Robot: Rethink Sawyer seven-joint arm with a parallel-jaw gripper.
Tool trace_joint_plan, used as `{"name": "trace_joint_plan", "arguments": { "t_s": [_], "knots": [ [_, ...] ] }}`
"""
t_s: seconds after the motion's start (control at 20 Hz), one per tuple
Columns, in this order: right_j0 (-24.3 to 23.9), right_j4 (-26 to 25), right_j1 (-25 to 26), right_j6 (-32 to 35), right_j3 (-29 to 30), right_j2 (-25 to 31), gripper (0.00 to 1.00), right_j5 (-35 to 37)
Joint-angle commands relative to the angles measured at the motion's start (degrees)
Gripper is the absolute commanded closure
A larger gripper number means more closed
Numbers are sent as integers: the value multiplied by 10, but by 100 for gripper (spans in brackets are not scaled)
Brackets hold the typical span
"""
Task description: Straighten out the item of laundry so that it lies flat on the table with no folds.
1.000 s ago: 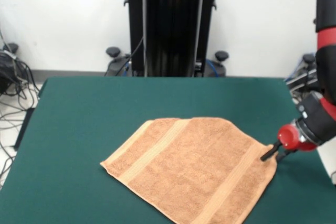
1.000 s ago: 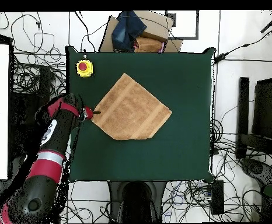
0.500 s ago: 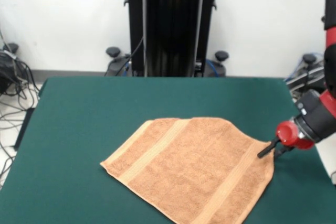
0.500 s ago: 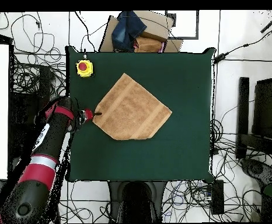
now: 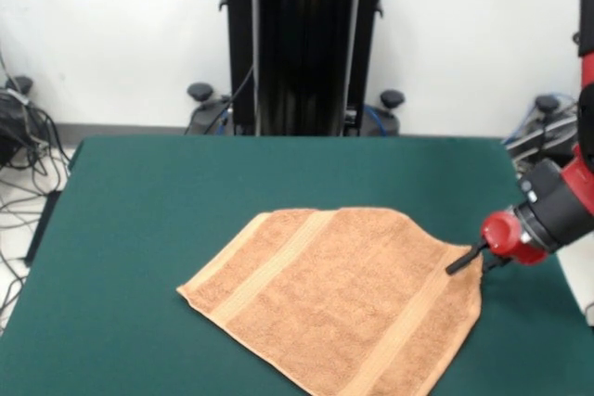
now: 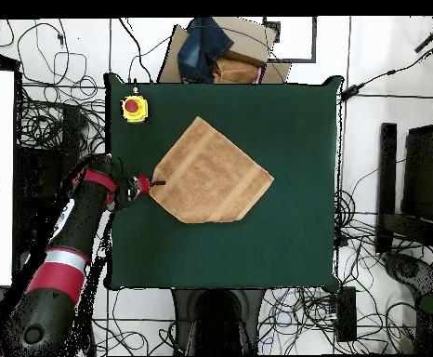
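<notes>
I had the green table (image 5: 167, 220) spread out well beyond my tool (image 5: 467, 260) on every side but one; in the overhead view the tool (image 6: 153, 182) sat just inside the table's (image 6: 295, 232) long edge, with the red and black arm (image 6: 72, 242) reaching in across that edge from the floor side.

The orange-tan hand towel (image 5: 339, 299) lay on the table right at the tool, stretching away from it toward the middle of the table. It sat turned like a diamond, one corner pointing at the tool. From above, the towel (image 6: 211, 177) looked mostly flat, with a woven stripe band (image 5: 278, 261) on the far side from the tool and another band (image 5: 418, 308) close beside it. The corner farthest back from me in the front view looked cut off short; I couldn't tell whether it was tucked under.

The tool's dark tips met the towel's nearest corner, which looked slightly lifted there. I couldn't tell whether the tips were pinched on the cloth or merely touching it.

A yellow box with a red button (image 6: 134, 108) stood on the table, near the tool, clear of the towel.
</notes>
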Motion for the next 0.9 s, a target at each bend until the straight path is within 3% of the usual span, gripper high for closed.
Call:
{"name": "trace_joint_plan", "arguments": {
  "t_s": [0.05,0.4,0.45,0.9],
  "knots": [
    [-20,12,94,210,20,6,0,78],
    [-21,13,95,224,18,5,0,85],
    [-22,13,95,227,18,6,100,90],
    [-19,13,87,234,32,16,100,54]
  ]
}}
